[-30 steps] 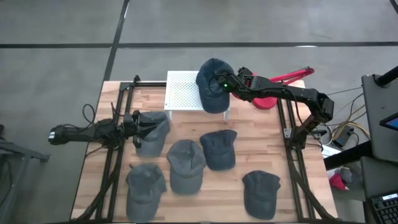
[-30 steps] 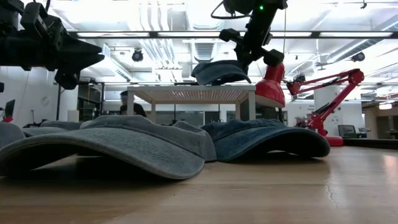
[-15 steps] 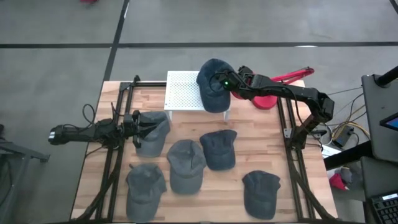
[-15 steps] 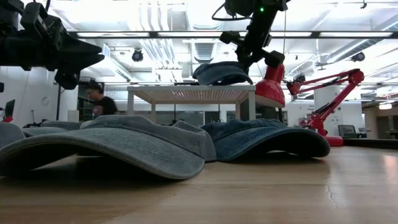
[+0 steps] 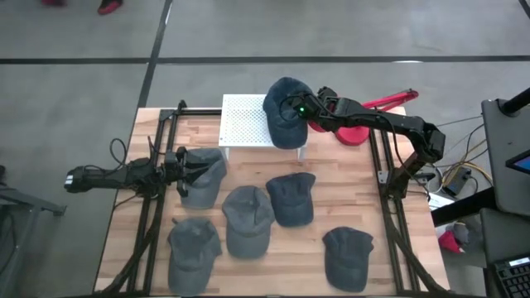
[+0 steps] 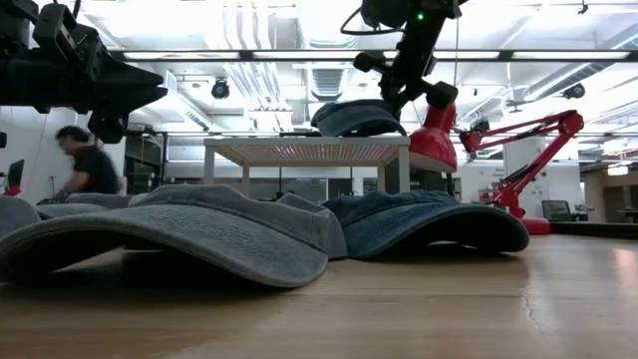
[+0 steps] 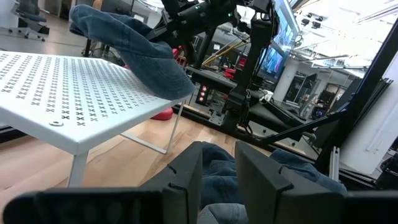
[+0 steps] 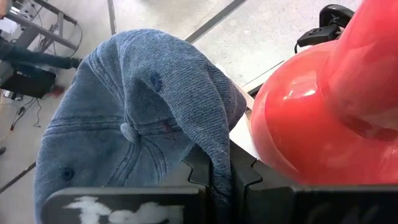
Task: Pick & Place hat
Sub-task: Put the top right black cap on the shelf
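A blue denim hat (image 5: 286, 112) hangs in my right gripper (image 5: 301, 112) at the right end of the white perforated stand (image 5: 247, 121). Its brim (image 7: 163, 73) points toward the near edge. In the low view the hat (image 6: 354, 117) sits level with the stand top (image 6: 299, 142); whether it rests there I cannot tell. My left gripper (image 5: 184, 162) waits open, held above the table (image 6: 130, 95) at the left, over the edge of a grey-blue hat (image 5: 204, 175). My right gripper pinches a raised fold of the crown's right side (image 8: 217, 146) between its two fingers (image 8: 202, 168). It comes from the table's right, slanting steeply down. The hat stays crown up, with the top button (image 8: 127, 131) showing beyond the fold.
Several more hats lie crown up on the wooden table: (image 5: 248, 219), (image 5: 291, 199), (image 5: 195, 247), (image 5: 346, 257). A red desk lamp (image 5: 358, 132) stands just right of the stand, close beside my right gripper (image 8: 323, 106). A person (image 6: 85, 170) moves in the room behind.
Both arms and the held hat stay almost where they were. In the room behind the table a person has walked across toward the left of the low view.
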{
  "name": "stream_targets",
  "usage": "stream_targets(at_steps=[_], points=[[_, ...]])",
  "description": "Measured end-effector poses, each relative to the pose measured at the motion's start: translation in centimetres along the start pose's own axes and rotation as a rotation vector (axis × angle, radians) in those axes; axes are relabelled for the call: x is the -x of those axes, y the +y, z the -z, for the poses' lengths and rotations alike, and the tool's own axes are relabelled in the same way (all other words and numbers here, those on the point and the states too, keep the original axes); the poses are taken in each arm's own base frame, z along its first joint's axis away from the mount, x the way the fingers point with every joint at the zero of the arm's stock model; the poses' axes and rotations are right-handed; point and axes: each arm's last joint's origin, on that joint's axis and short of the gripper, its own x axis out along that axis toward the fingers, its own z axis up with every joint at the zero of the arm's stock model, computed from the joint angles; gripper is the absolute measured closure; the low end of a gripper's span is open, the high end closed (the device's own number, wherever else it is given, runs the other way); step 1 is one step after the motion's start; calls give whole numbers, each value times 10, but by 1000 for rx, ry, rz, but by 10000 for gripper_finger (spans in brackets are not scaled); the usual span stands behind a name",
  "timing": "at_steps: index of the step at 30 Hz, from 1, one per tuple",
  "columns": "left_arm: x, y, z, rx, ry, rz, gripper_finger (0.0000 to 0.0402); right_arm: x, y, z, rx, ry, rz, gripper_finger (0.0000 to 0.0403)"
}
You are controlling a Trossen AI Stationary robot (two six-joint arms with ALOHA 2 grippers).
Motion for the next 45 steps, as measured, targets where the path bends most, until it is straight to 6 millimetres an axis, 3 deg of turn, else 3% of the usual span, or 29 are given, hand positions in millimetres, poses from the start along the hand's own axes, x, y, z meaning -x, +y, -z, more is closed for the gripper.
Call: stream_targets(at_steps=[5, 9, 17, 34, 45], points=[[0, 0, 0, 0, 0, 0, 303, -3, -1, -1, -2, 13, 9, 387], [0, 0, 0, 6, -5, 2, 303, -9, -4, -1, -138, 79, 44, 374], [0, 0, -1, 79, -6, 2, 303, -9, -4, -1, 15, 90, 35, 358], [0, 0, -1, 80, -6, 3, 303, -9, -3, 0, 120, 144, 20, 358], [0, 0, -1, 80, -6, 3, 303, -9, -10, -2, 72, 131, 90, 358]])
